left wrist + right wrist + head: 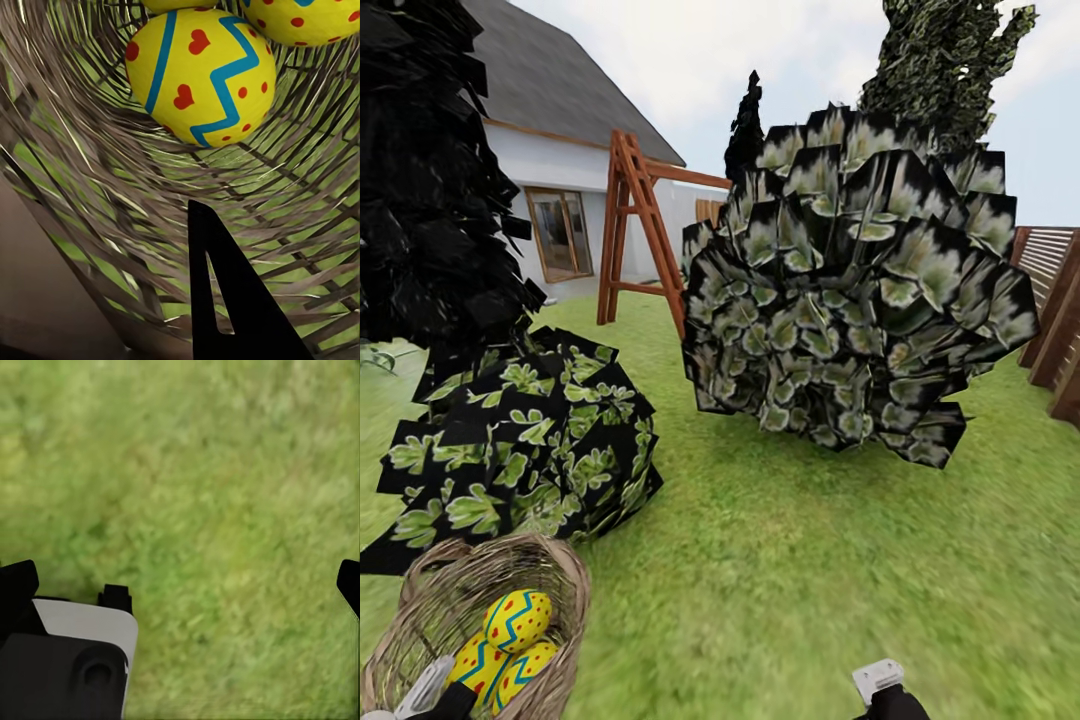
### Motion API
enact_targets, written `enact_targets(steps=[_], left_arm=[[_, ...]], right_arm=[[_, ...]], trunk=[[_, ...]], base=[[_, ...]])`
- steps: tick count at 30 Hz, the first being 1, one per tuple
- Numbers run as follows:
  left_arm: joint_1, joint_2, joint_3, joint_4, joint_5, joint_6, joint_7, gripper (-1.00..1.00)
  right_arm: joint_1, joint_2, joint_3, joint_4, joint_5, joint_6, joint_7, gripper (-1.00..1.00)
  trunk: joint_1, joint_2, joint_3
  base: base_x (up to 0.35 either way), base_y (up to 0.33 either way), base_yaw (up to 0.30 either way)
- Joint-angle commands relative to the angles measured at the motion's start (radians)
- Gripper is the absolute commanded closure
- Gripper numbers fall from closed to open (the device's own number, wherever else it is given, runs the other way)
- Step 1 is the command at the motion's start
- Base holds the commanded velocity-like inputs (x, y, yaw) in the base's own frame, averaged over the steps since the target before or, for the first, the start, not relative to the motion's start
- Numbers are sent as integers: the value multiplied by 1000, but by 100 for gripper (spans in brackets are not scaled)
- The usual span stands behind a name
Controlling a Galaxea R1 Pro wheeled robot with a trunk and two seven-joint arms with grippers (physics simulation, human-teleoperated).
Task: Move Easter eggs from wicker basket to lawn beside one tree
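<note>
Fingers first: your left gripper [225, 300] reaches into the wicker basket [565, 590]; one dark finger [232, 292] shows in the left wrist view, so you cannot tell whether it is open or closed, or whether it grips anything. Your right gripper's [187, 592] fingertips [19, 581] sit at opposite edges of the right wrist view, spread wide, with bare lawn [210, 472] between them.

Easter eggs [517, 619]: all in the basket, at your lower left in the head view. Yellow, blue zigzag bands, red dots and hearts. They lie bunched together, one on top. From the left wrist, the nearest egg [201, 75] lies just beyond the fingertip, apart from it, with two more touching or just behind it.

Basket is above the grass, just in front of a low dark bush [525, 450]. Bigger round bush [850, 300] ahead at centre. Dark tree crown [430, 170] at far left. Wooden frame [635, 225], white house [560, 190] behind; fence [1055, 300] at right.
</note>
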Motion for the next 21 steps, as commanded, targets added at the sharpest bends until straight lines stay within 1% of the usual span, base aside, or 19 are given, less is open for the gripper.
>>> enact_targets(steps=[1,5,9,21], left_arm=[[-1,0,2,-2,17,2,8,100],[-1,0,2,-2,17,2,8,100],[-1,0,2,-2,17,2,8,100],[-1,0,2,-2,17,2,8,100]], right_arm=[[0,-1,4,-1,6,6,0,-100],[0,-1,4,-1,7,5,-1,-100],[0,-1,4,0,7,-24,-1,-100],[0,-1,2,-1,7,-26,-1,-100]], trunk=[[-4,6,2],[-19,34,14],[-34,62,27],[-80,146,65]], base=[[0,0,259],[0,0,259],[0,0,259],[0,0,259]])
